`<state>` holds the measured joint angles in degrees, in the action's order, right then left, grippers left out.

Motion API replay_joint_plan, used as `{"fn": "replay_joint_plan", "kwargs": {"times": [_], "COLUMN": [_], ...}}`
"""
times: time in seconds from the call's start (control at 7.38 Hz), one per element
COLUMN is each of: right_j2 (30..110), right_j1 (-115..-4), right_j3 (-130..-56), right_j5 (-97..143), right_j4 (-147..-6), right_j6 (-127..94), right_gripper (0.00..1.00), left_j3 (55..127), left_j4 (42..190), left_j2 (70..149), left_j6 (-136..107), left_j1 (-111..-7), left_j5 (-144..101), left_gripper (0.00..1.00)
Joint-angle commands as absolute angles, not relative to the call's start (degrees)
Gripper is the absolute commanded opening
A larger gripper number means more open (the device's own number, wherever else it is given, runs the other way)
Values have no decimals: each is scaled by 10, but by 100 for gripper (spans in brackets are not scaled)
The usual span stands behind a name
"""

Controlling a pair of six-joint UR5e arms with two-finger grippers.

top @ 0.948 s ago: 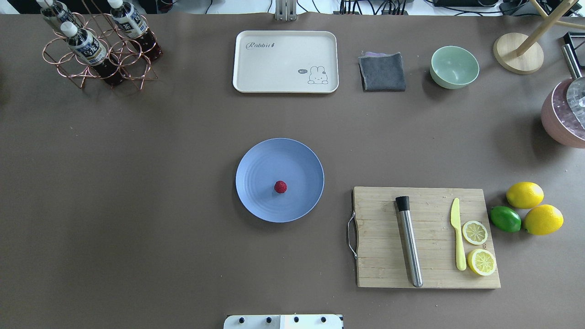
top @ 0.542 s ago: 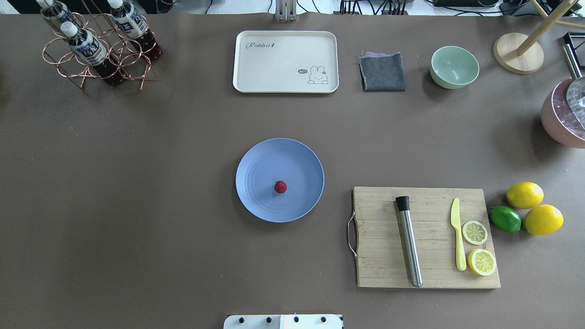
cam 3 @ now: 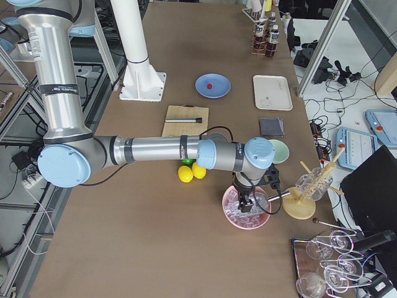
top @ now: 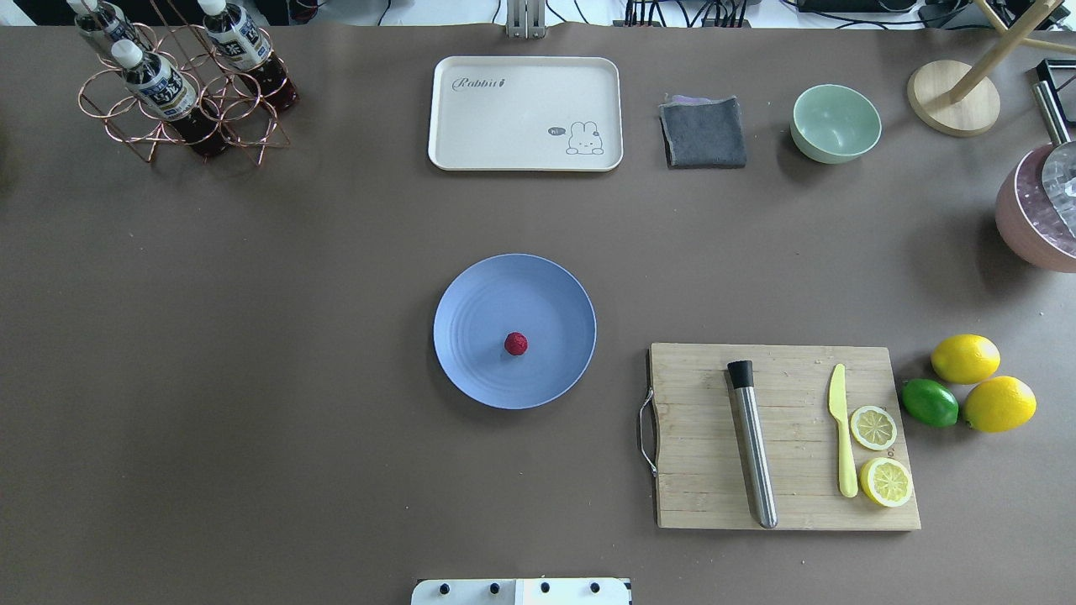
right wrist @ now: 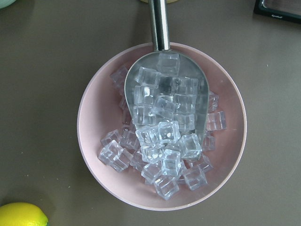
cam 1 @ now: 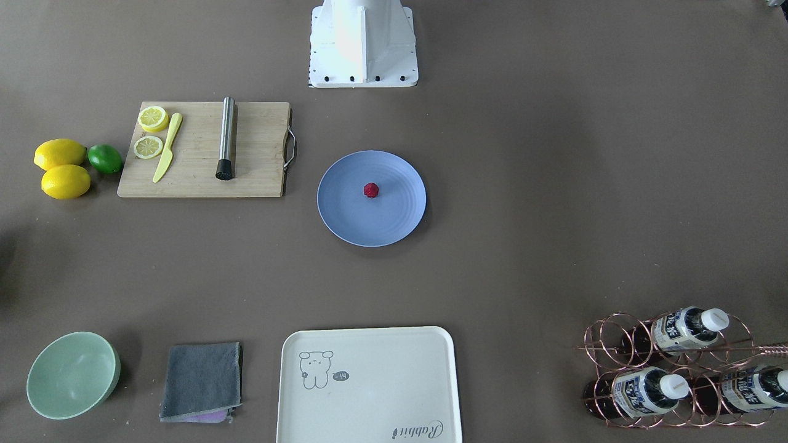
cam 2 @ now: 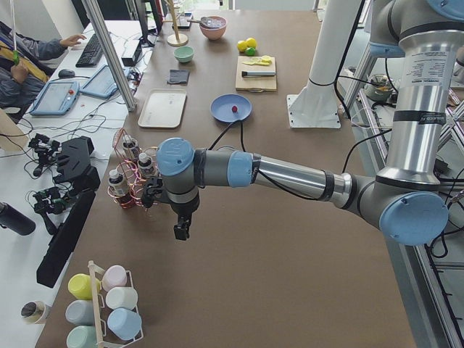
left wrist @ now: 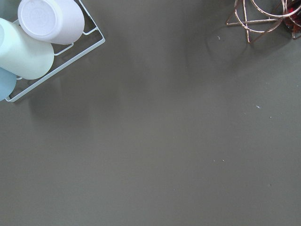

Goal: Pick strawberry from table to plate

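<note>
The small dark-red strawberry (top: 516,343) lies on the round blue plate (top: 479,294), a little toward the robot from its middle, on the grey-brown table (top: 252,336). The front-facing view shows the same strawberry (cam 1: 370,190) on the plate (cam 1: 397,215). Neither arm reaches into those two views. My left gripper (cam 2: 178,230) hangs far off at the table's left end, near the bottle rack. My right gripper (cam 3: 244,202) hovers over the pink bowl at the right end. From the side views alone I cannot tell whether either one is open or shut.
A cutting board (top: 714,496) with a steel muddler (top: 752,445), a yellow knife and lemon slices lies right of the plate; lemons (top: 965,358) and a lime are beyond it. A cream tray (top: 504,126), grey cloth (top: 704,132), green bowl (top: 835,123) and bottle rack (top: 181,92) line the far edge. An ice-filled pink bowl (right wrist: 94,155) holds a scoop.
</note>
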<state>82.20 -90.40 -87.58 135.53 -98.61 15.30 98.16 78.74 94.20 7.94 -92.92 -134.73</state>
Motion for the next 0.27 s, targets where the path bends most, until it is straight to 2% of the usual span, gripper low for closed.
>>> {"fn": "replay_joint_plan", "kwargs": {"times": [0.0,0.14], "right_j2": [824,824], "right_j1": [-904,-904], "right_j3": [-876,-876], "right_j5": [1358,1358], "right_j4": [-986,-986], "right_j6": [152,152], "right_gripper": [100,100], "left_j3": [975,969], "left_j4": [788,789], "left_j2": [943,943], "left_j6": [78,79], "left_j1": [-927,-927], "left_j5": [-1348,-1348], "left_gripper": [97,97]}}
